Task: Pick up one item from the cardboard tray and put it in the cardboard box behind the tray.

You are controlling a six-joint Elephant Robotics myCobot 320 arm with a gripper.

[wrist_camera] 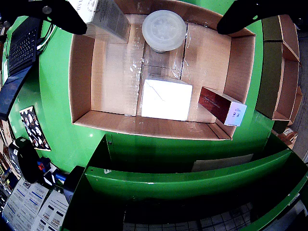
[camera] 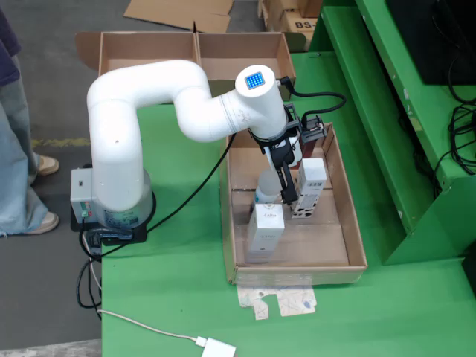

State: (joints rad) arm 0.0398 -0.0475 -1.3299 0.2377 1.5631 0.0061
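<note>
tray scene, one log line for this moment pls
gripper: open, empty | above tray | items: white box, round container | box behind: no item seen

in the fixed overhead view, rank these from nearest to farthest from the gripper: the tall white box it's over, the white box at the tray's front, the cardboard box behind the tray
1. tall white box, just right of the gripper
2. front white box, below it toward the tray's near end
3. cardboard box, beyond the tray's far end, upper left
</note>
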